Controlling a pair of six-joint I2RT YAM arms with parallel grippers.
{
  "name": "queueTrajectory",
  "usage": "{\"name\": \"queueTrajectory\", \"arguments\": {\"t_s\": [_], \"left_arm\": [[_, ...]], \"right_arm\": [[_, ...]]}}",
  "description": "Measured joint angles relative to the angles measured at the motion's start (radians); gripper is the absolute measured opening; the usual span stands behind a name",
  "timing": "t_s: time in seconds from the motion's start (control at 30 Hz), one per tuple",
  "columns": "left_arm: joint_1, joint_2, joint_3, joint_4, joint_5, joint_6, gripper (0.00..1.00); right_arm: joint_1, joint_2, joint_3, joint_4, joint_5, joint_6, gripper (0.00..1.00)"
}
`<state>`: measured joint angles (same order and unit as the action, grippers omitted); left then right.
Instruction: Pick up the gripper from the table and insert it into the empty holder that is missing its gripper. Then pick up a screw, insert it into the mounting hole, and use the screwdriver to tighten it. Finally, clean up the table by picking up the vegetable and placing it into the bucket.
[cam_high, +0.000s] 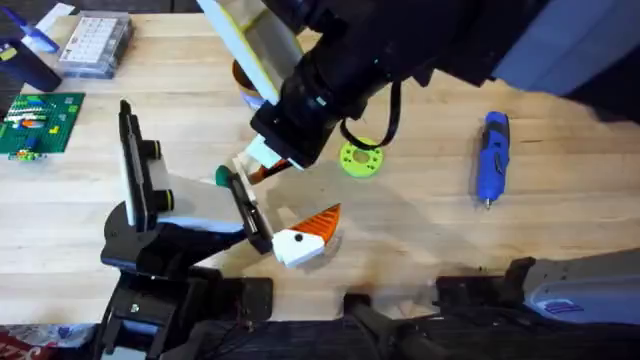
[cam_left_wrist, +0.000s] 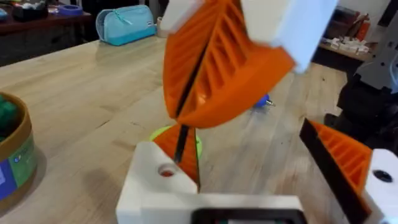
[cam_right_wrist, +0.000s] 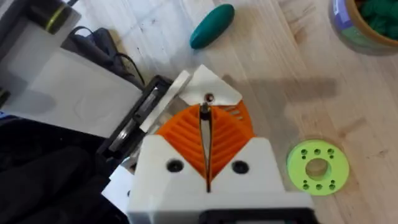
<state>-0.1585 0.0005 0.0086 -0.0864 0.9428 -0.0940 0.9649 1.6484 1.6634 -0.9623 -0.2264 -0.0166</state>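
The right gripper's fingers are pressed together, with a small screw pinched at their tips just above the holder's bracket. The left gripper's fingers are seen wide open. The gripper sits on the bracket.

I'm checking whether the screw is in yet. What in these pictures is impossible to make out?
- Mounting hole on the holder: in the right wrist view, the right gripper and its shut fingers sit in front. The dark speck at their tips is too small to name.
- Bucket: in the overhead view, mostly hidden by the dark, blurred arm.
- Vegetable: in the overhead view, partly covered by the left gripper.
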Motion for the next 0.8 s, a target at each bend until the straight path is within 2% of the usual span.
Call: {"name": "queueTrajectory", "arguments": {"t_s": [0.8], "left_arm": [[0.0,0.0,0.0,0.0,0.0,-0.007,0.995]], "right_arm": [[0.0,0.023,0.0,0.014,0.0,-0.018,0.005]]}}
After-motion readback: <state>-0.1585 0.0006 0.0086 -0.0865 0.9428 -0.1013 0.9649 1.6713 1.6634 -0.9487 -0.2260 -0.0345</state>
